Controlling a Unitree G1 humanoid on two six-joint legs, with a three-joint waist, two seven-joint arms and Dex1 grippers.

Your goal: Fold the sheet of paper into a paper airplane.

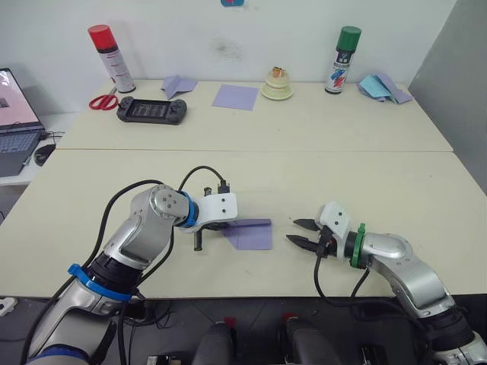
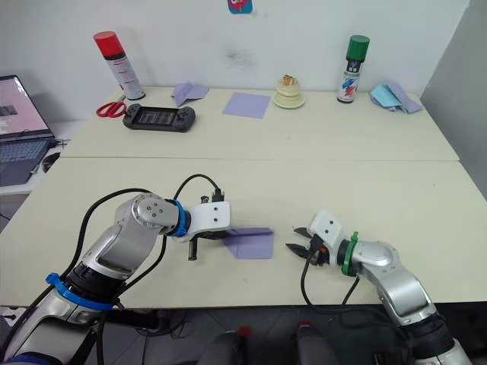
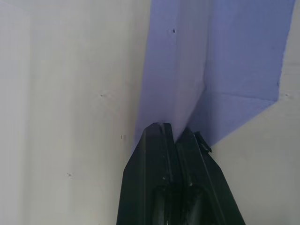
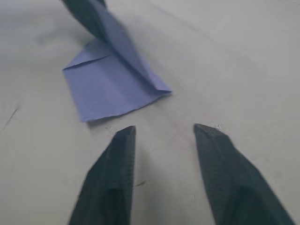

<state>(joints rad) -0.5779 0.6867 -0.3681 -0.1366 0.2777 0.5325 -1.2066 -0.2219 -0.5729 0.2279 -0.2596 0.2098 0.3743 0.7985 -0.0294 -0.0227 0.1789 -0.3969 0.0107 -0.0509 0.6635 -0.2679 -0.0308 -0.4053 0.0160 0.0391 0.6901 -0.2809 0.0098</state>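
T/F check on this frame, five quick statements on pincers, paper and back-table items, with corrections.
1. The left pincer is shut on the sheet of paper. True.
2. The right pincer grips the paper's edge. False: it is open and apart from the paper, fingers pointing toward it.
3. The paper lies fully flat. False: part lies flat, part is lifted toward the left pincer along a fold.
4. The scissors lie beside the red-capped spray can. True.
5. The game console sits next to the green-capped spray can. False: it lies at the robot's left end of the back table, near the red-capped can.
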